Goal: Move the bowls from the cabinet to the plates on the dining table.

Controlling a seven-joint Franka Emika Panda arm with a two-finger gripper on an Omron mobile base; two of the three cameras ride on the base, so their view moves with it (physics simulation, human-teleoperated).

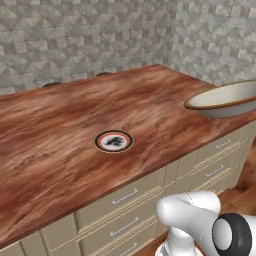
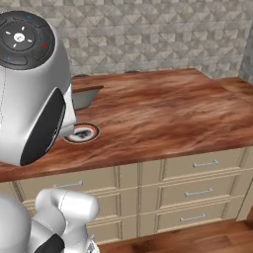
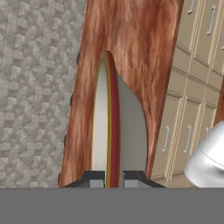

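The wide cream bowl (image 1: 225, 99) with its tan-brown rim hangs tilted just above the right end of the dining table (image 1: 60, 125). In the hand view its rim (image 3: 111, 131) runs edge-on between the two fingertips, and my gripper (image 3: 113, 180) is shut on it. A small white plate (image 1: 114, 141) with a red-black rim and dark centre lies flat near the table's front edge, well left of the bowl. In the right base view the plate (image 2: 84, 132) is partly hidden behind my arm, with a grey part of the bowl (image 2: 85, 98) above it.
Beige drawer fronts (image 1: 125, 197) with small silver handles run beneath the table top. A grey tiled wall (image 1: 90, 35) stands behind the table. Two dark low shapes (image 1: 52, 84) peek over the far edge.
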